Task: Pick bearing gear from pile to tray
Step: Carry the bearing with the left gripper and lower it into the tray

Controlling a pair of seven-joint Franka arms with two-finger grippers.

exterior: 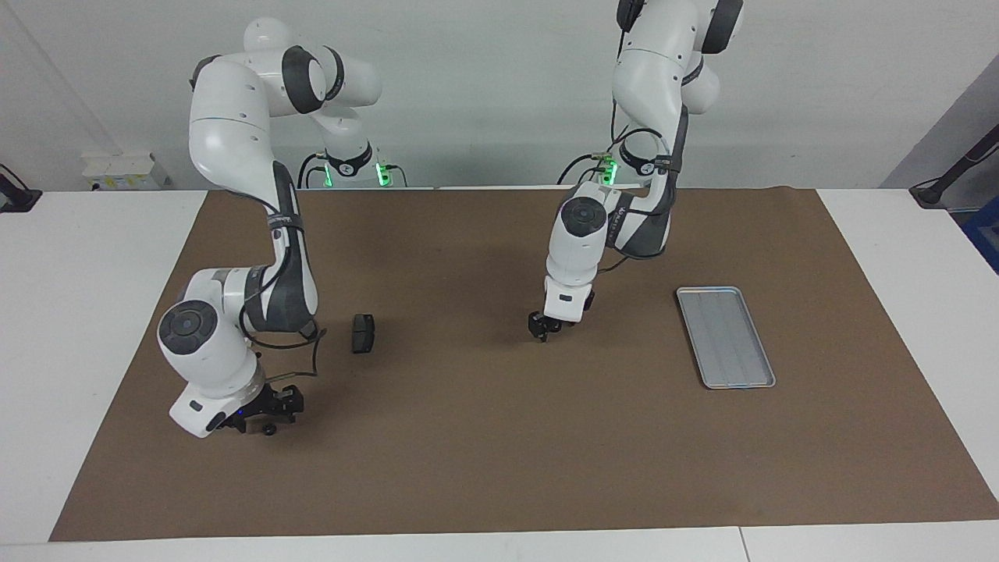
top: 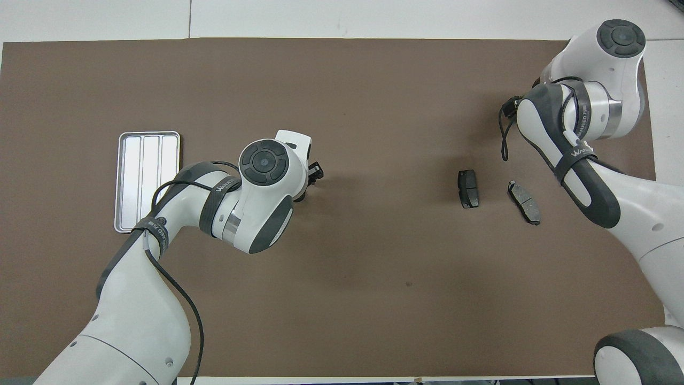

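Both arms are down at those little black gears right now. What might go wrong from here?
The left gripper hides its gear, so a poor hold could go unnoticed and the gear could drop before reaching the tray. The right gripper is low at a small round gear on the mat; if the fingers close off-centre, it may roll away. The tray is toward the left arm's end, a long carry for the right arm.
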